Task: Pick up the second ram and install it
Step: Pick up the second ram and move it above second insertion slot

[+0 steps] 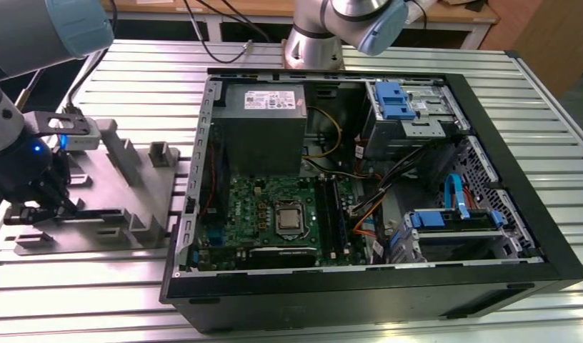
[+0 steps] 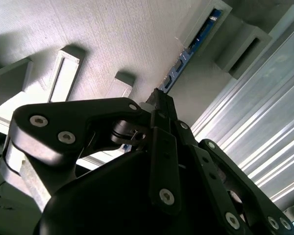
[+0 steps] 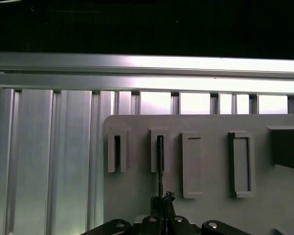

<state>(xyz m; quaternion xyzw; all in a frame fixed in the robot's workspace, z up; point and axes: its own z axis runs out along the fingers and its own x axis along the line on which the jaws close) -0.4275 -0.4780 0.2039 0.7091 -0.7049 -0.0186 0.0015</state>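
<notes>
At the gray fixture plate (image 3: 210,196), the gripper (image 3: 162,199) pinched the second ram (image 2: 188,52) between its fingers, the stick's far end in a slot.

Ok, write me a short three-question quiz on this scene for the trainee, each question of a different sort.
1. True or false: the second ram rests in a slot of the gray fixture plate.
2. The gripper is: A) far from the second ram B) shut on the second ram C) open beside it.
3. Fill in: in the exterior view, the fixture plate lies on the computer case's ___ side.
Key: 1 true; 2 B; 3 left.
</notes>
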